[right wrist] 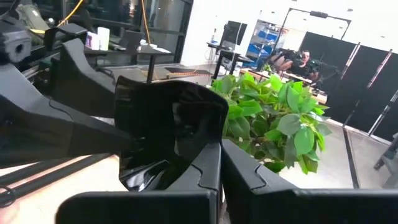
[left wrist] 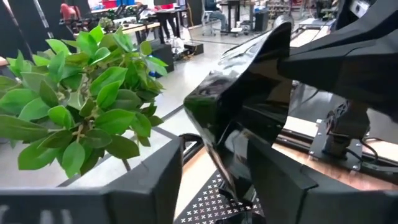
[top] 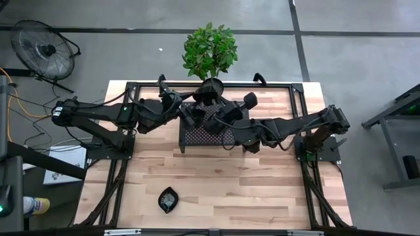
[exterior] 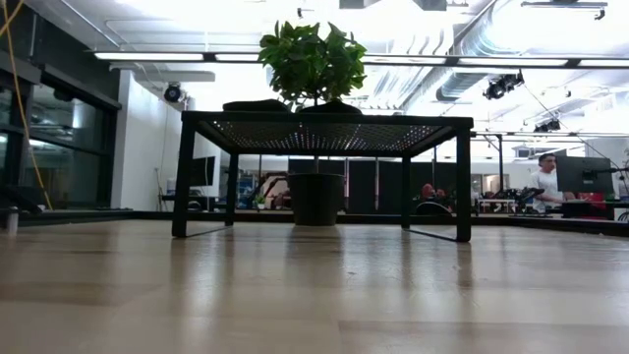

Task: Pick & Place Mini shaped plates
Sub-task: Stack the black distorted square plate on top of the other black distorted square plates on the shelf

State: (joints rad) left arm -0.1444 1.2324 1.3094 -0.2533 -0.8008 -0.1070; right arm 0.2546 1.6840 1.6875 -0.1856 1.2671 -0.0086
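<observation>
Mini shaped plates: one glossy black leaf-like plate (top: 168,199) lies alone on the wooden table (top: 262,190) near its front edge, left of centre in the high view and well apart from both arms. A second plate (left wrist: 239,102) stands tilted on edge between the fingers (left wrist: 155,180) of the left gripper (top: 186,113), seen close in the left wrist view; the fingers stand spread to either side of it, and whether they press on it cannot be told. The same plate (right wrist: 171,121) is pinched by the right gripper (top: 211,122), whose fingers (right wrist: 205,171) are pressed together on its rim, the plate held upright in the right wrist view. Both grippers meet above the black perforated rack (top: 207,134), which stands at the back middle of the table; the left arm (top: 98,115) reaches in from the left and the right arm (top: 298,124) from the right. In the low view the rack (exterior: 324,130) appears as a low four-legged stand, with dark low shapes resting on its top that cannot be identified with certainty. A potted plant (top: 210,52) stands just behind the rack, its round black pot (exterior: 316,199) visible beneath the rack top in the low view. A floor fan (top: 44,49) stands off the table at far left. A person (exterior: 545,182) sits at a desk in the room beyond.
</observation>
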